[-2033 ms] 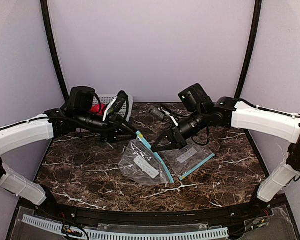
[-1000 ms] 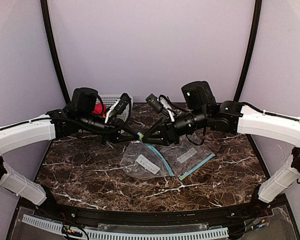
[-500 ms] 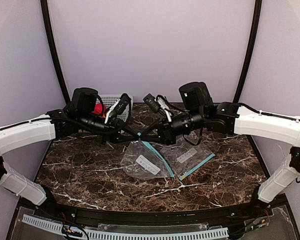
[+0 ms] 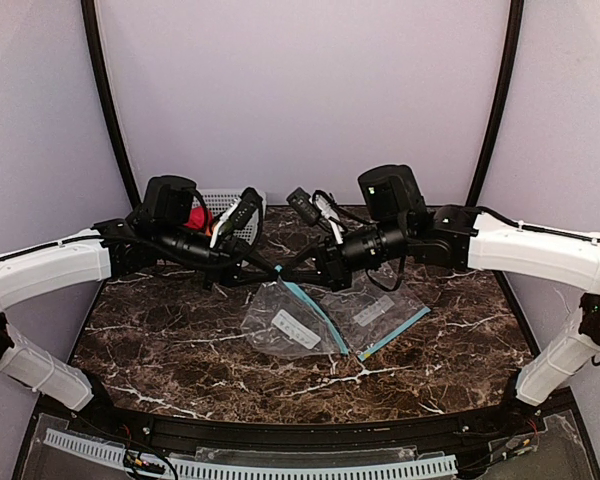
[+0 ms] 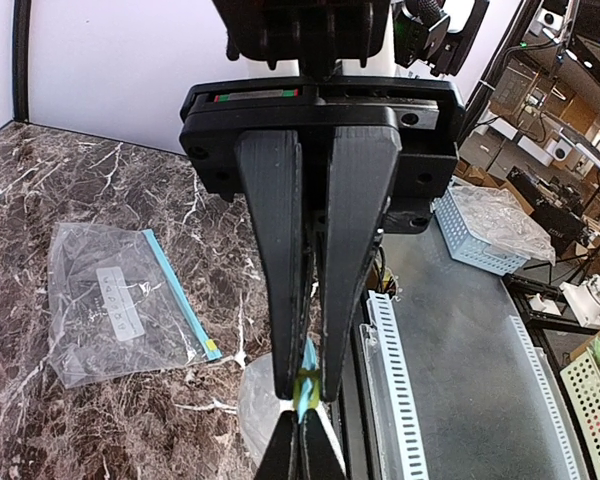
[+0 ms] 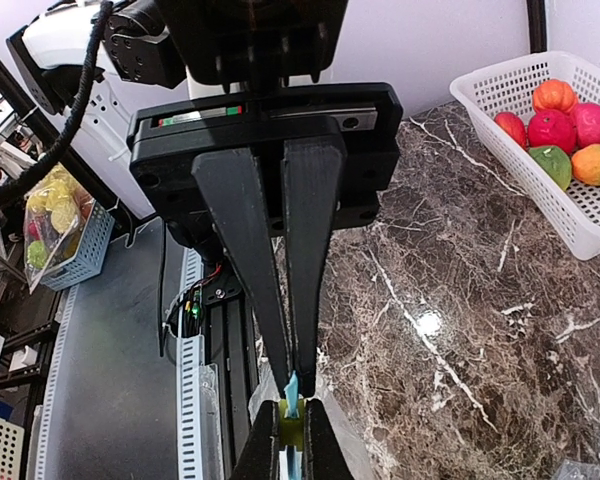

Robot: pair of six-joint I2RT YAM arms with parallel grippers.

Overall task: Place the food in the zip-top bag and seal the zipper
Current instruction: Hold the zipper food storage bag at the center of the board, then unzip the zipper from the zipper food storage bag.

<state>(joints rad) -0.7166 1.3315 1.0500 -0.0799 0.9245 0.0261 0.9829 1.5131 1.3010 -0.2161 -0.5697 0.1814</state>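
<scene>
Food (image 6: 552, 130) shows clearly in the basket (image 6: 555, 215) only from the right wrist, mostly hidden overhead, while left gripper (image 5: 302, 388) and right gripper (image 6: 290, 390) both pinch the zipper (image 4: 315, 315) of the zip-top bag (image 4: 285, 328).

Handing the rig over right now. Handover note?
Left gripper: shut on the blue zipper end of the bag.
Right gripper: shut on the same zipper end, tip to tip with the left.
The rest of the bag lies on the table, no food in it. A second bag lies beside it.
Food: in the basket, far left.
Done: zipper end gripped.
Left: open the bag, load the food, seal.
</scene>
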